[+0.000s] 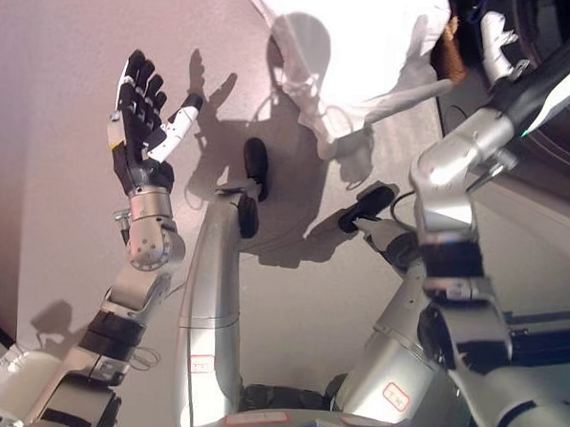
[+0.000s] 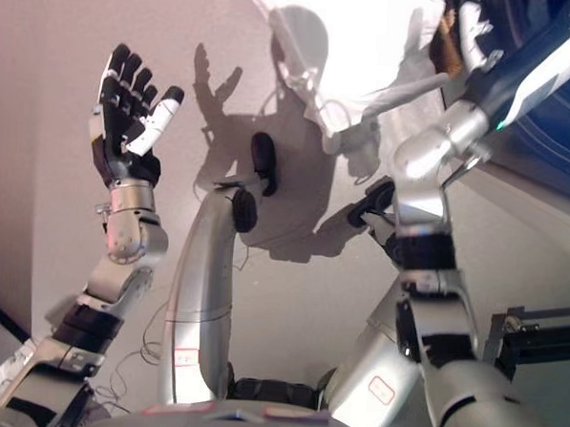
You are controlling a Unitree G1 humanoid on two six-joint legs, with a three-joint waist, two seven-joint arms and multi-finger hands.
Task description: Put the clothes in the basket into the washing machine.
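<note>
A white garment lies draped at the top middle, brightly lit, over the pale floor. My right arm reaches up to the top right, and my right hand is at the garment's right edge with its fingers spread open; it also shows in the right eye view. A small brown thing shows between hand and cloth; I cannot tell what it is. The washing machine's dark round front is just right of that hand. My left hand is raised at the left, open and empty.
The pale floor fills the left and middle. A dark frame stands at the lower right. No basket is clearly in view.
</note>
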